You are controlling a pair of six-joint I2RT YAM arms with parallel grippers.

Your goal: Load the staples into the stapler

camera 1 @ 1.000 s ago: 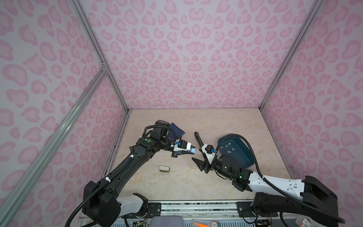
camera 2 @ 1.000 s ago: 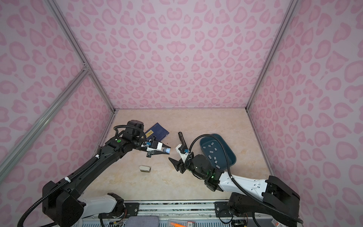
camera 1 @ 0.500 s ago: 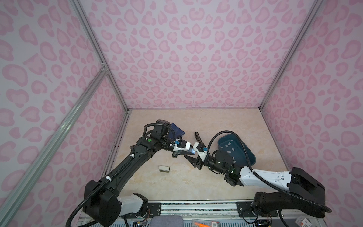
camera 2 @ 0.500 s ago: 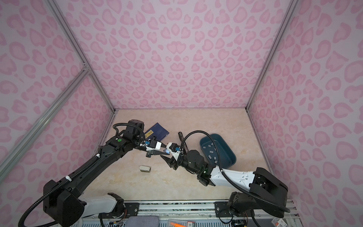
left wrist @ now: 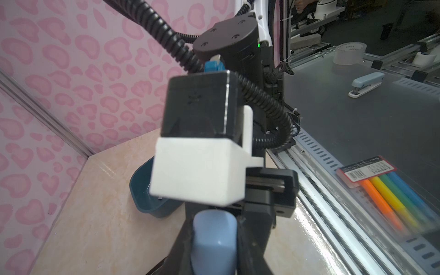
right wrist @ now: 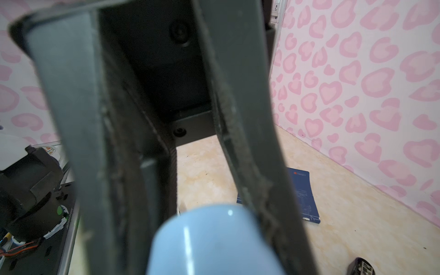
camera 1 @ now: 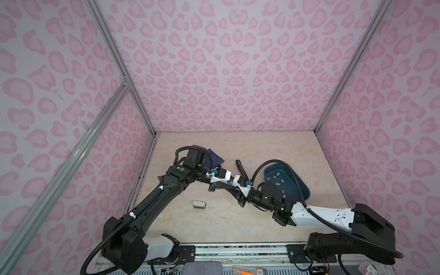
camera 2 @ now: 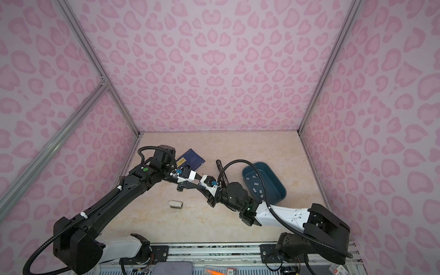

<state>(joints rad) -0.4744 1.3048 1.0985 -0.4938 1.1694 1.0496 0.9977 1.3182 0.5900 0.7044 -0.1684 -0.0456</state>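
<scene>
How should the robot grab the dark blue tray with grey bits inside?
Probably by its rim: the tray looks too wide to span, but its wall is thin and upright. Come straight down on the long side at the right in both top views, one finger inside, one outside, away from the cable arching over it.

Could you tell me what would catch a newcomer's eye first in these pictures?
Most likely the left arm and right arm poised tip to tip above the beige marbled table, a light blue plastic stapler between the left arm's fingers and the right arm's fingers. Next come the pink heart-patterned walls all around, and the dark teal oval tray of small grey staple strips at the right of both top views.
</scene>
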